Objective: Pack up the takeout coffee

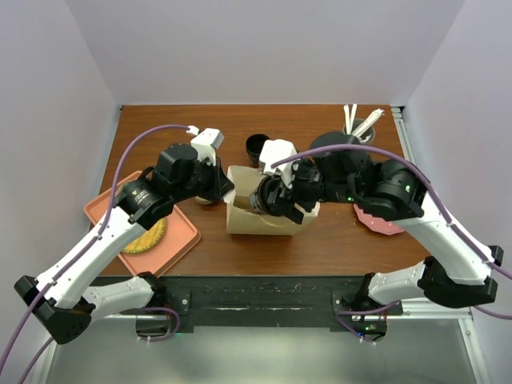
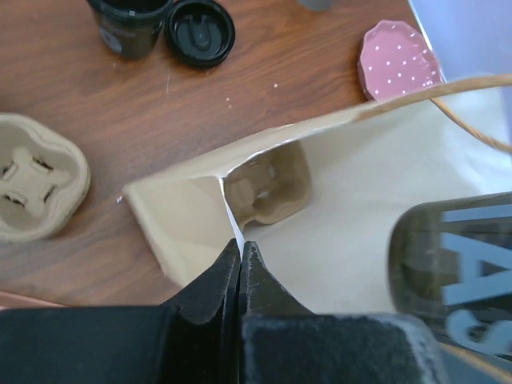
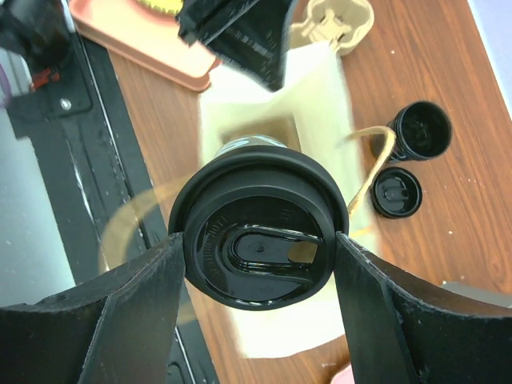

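A brown paper bag (image 1: 258, 221) stands open at the centre of the overhead view. The left gripper (image 2: 240, 258) is clenched on the bag's rim, pulling the mouth wide. The right gripper (image 3: 258, 264) grasps the takeout coffee (image 3: 256, 210) by its sides just under the lid, and the cup hangs at the bag's mouth. A cardboard cup carrier (image 2: 268, 188) lies at the bottom of the bag. The lowering would likely go best with the cup kept level and aimed at a carrier pocket. It should also stay clear of the twine handle (image 3: 376, 152). The cup should be released only once seated, with the rim pinched firmly until then.
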